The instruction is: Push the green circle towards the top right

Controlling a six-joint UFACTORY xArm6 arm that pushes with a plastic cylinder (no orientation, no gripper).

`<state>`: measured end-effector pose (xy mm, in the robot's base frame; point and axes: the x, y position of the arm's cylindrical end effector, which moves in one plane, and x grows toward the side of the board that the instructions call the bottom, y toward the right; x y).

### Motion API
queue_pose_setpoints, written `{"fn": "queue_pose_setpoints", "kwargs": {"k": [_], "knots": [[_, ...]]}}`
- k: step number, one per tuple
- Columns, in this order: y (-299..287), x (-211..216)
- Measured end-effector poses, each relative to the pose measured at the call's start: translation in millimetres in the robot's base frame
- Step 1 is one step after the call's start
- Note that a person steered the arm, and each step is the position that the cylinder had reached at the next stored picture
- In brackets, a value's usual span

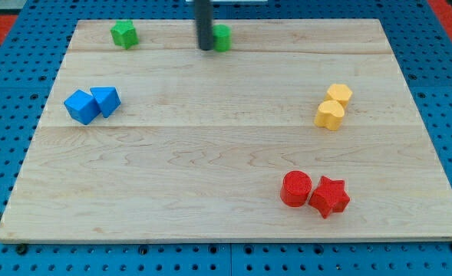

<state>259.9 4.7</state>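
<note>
The green circle sits near the view's top edge of the wooden board, a little left of centre. My tip stands right against its left side, and the dark rod hides part of the block. A second green block, star-like in shape, lies at the view's top left.
Two blue blocks touch each other at the view's left. Two yellow blocks sit together at the right. A red circle and a red star touch at the bottom right.
</note>
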Motion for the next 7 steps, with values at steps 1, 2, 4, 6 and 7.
{"fn": "queue_pose_setpoints", "kwargs": {"k": [1,2,4,6,7], "knots": [[42,2],[-28,-1],[16,-30],[73,-49],[142,-47]]}}
